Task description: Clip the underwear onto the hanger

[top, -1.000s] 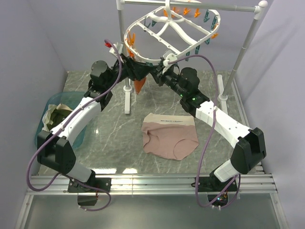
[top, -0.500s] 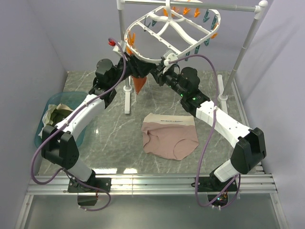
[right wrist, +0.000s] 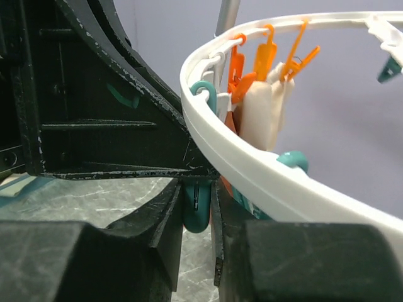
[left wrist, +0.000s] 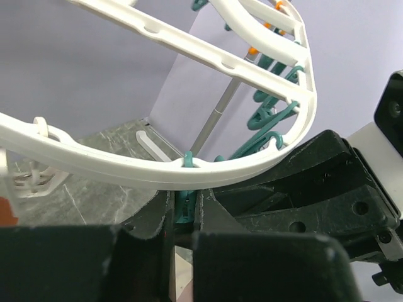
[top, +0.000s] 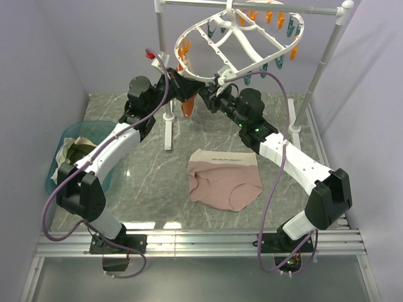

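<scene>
The underwear (top: 225,182), pale pink-beige, lies flat on the marble table between the arms, touched by neither gripper. The hanger (top: 238,39), a white oval rack with orange and teal pegs, hangs tilted from the top rail. Both grippers meet under its near rim. My left gripper (top: 189,90) (left wrist: 184,204) is shut on a teal peg (left wrist: 183,202) below the white rim (left wrist: 94,165). My right gripper (top: 206,97) (right wrist: 200,201) holds another teal peg (right wrist: 197,207) between its jaws, under the rim (right wrist: 264,179).
A rust-orange garment (top: 187,108) hangs from the hanger behind the grippers. A teal basin (top: 60,170) with olive-green cloth (top: 79,151) sits at the left. The white stand's poles (top: 167,75) (top: 321,69) rise at the back. Walls close in on both sides.
My left gripper moved in under the near rim and closed on a teal peg. The hanger has shifted to the right. The right arm stayed at the rim.
</scene>
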{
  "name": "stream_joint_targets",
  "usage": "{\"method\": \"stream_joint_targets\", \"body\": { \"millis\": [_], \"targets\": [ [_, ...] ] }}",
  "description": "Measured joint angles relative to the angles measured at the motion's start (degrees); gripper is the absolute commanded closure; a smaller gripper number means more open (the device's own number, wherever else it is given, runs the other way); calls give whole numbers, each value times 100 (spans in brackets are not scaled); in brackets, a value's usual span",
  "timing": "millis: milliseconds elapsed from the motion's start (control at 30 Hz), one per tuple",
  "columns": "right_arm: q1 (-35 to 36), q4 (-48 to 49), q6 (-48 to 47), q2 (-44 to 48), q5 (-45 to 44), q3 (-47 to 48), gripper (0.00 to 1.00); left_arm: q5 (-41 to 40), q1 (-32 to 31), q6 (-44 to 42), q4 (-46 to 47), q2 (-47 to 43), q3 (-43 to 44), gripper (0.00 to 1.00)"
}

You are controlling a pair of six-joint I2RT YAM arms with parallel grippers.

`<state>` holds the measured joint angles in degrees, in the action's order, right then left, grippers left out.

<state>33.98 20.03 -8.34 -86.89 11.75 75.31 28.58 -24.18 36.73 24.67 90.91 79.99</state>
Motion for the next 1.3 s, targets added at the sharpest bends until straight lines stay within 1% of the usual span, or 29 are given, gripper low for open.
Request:
{"method": "stream_joint_targets", "body": {
  "millis": [33,133,167,333,500,600,700,833,1033,1200,1300],
  "targets": [
    [-2,-15,-4,7,-7,0,62,0,0,9,9,2,0,100],
    [-2,-118,7,70,66,-44,52,-2,0,39,15,24,2,100],
    [-17,-181,2,131,105,-96,50,4,2,39,13,39,2,100],
    [-118,-452,-74,719,339,-807,44,2,11,37,-20,92,2,100],
    [-157,-929,-332,1342,651,-1497,41,0,15,35,-26,92,2,100],
    [-155,-1220,-420,1541,809,-1738,41,0,22,35,-35,92,4,100],
    [-131,-1526,-437,1541,848,-1845,41,0,22,35,-52,92,4,100],
    [2,-1781,-341,1268,625,-1954,42,0,22,35,-57,94,7,100],
    [382,-1974,120,125,-195,-1895,43,0,22,33,-105,107,44,100],
    [542,-2326,638,-769,-778,-1703,39,0,22,26,-188,114,70,100],
    [625,-2437,901,-1067,-1062,-1491,38,0,22,7,-227,118,70,100]
  ]
}}
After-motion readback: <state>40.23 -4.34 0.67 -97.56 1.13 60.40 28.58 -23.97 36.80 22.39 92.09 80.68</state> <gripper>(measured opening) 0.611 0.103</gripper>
